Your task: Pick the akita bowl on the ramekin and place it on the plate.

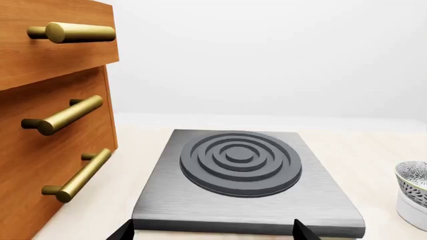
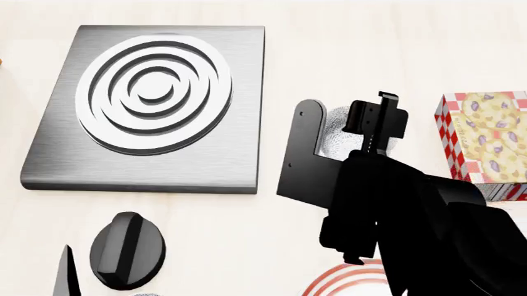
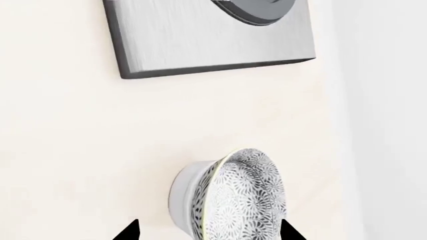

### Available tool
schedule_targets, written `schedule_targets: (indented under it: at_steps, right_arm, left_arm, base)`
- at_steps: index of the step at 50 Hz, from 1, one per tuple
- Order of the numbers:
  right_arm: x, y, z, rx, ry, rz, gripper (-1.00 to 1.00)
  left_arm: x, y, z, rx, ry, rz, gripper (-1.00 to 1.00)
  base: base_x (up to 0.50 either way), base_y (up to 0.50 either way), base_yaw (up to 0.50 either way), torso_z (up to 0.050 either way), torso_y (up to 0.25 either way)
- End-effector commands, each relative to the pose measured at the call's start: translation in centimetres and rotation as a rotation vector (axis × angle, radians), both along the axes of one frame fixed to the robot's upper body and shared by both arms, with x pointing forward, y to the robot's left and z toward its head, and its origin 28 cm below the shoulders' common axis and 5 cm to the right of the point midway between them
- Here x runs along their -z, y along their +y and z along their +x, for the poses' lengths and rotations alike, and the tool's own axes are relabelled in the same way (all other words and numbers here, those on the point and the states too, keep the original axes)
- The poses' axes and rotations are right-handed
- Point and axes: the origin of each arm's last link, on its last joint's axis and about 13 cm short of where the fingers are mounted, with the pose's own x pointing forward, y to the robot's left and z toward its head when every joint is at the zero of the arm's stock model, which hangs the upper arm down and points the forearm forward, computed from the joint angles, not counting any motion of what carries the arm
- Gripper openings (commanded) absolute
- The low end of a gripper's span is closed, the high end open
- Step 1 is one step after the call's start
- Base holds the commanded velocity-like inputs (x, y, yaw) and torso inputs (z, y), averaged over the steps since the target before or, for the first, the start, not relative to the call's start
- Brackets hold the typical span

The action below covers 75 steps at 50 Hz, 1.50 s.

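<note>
Fingertips of the right hand (image 3: pixel 208 231) show as two dark points spread wide, one on each side of the akita bowl (image 3: pixel 243 197), neither touching it: that hand is open. The bowl sits nested on the ramekin (image 3: pixel 185 197), its speckled wall flaring wider than the white cup under it. From the head camera the right arm (image 2: pixel 395 209) covers most of the pair; only a sliver of speckled bowl peeks out beside the wrist bracket. Just beyond sits the grey hob plate (image 2: pixel 152 105) with its raised rings, flat on the pale surface (image 2: pixel 247 240). To the right, a red-checked box (image 2: pixel 484 142). Near the lower edge, red rings of the plate (image 2: pixel 342 280) curve out from under the arm, well apart from the bowl. Over on the left, the left hand (image 1: pixel 213 231) shows two dark tips set wide apart, open too, hanging before the hob, wooden drawers (image 1: pixel 53 125) with brass handles alongside.
</note>
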Motion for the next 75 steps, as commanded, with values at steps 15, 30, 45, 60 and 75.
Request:
schedule_targets:
  at_steps: [15, 30, 45, 60, 75]
  right_arm:
    - [1.9, -1.3, 1.1, 0.064, 0.002, 0.005, 1.0]
    - [1.8, -1.0, 2.4, 0.062, -0.026, 0.006, 1.0]
    - [3.2, -1.1, 2.6, 0.071, -0.011, 0.012, 1.0]
    - [3.3, -1.2, 2.5, 0.07, 0.006, 0.021, -1.0]
    - [3.5, -1.2, 2.5, 0.064, 0.002, 0.02, -1.0]
  left_arm:
    - [0.3, -0.1, 0.2, 0.008, 0.011, -0.004, 1.0]
    - [0.4, -0.1, 0.2, 0.006, 0.013, -0.004, 1.0]
    - [0.4, -0.1, 0.2, 0.005, 0.012, -0.006, 1.0]
    - [0.5, -0.1, 0.2, 0.007, 0.014, -0.005, 1.0]
    - [0.6, -0.1, 0.3, 0.01, 0.021, 0.0, 1.0]
  base:
    - [0.0, 0.0, 0.0, 0.0, 0.0]
    - [0.0, 0.0, 0.0, 0.0, 0.0]
    - [0.0, 0.0, 0.0, 0.0, 0.0]
    - [0.0, 0.0, 0.0, 0.0, 0.0]
    - [0.0, 0.0, 0.0, 0.0, 0.0]
